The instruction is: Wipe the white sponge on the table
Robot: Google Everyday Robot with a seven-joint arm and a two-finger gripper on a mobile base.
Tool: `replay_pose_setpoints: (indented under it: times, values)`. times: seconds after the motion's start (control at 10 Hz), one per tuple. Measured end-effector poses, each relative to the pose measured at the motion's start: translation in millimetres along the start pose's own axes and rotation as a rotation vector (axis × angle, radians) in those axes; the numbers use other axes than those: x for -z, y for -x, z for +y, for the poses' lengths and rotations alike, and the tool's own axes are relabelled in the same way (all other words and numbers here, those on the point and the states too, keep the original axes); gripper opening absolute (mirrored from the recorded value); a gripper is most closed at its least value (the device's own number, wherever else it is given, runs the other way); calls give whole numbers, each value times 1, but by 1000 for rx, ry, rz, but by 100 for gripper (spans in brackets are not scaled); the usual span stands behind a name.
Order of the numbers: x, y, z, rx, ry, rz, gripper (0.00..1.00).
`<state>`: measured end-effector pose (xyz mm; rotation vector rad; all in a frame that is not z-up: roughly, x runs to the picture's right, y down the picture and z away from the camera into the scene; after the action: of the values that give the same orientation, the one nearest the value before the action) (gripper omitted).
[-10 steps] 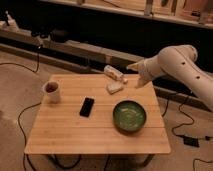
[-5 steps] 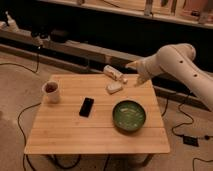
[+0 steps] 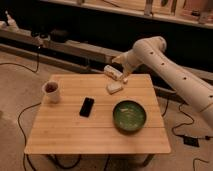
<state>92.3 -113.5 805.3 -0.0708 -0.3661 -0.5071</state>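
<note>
The sponge (image 3: 114, 88) is a small off-white, roughly rectangular block. It lies flat on the table (image 3: 65, 130), toward 1 o'clock from the centre and near the far edge, its long side slanted. The table is low and rectangular with a light bamboo-plank top. The gripper (image 3: 123, 77) hangs well above the sponge at 1 o'clock, jaws apart.

A thick cream-white arm (image 3: 172, 70) of rounded tubular segments, dotted with small dark holes, ends in a pale gripper (image 3: 123, 76) above the tabletop's (image 3: 65, 131) far edge.
</note>
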Motion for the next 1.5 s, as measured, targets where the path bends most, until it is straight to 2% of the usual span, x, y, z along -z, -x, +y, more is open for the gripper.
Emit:
replay_pose_setpoints:
  times: [0.3,0.7,0.9,1.2,1.5]
  values:
    - [-49,-22,-4,-12,67,37,65]
    - [-107,-26,-3,-55,125,15,65]
    - [-135,-28,11,-56,178,13,65]
    - [-164,-36,32,-63,246,33,65]
    - [-179,-45,54,-88,286,46,65]
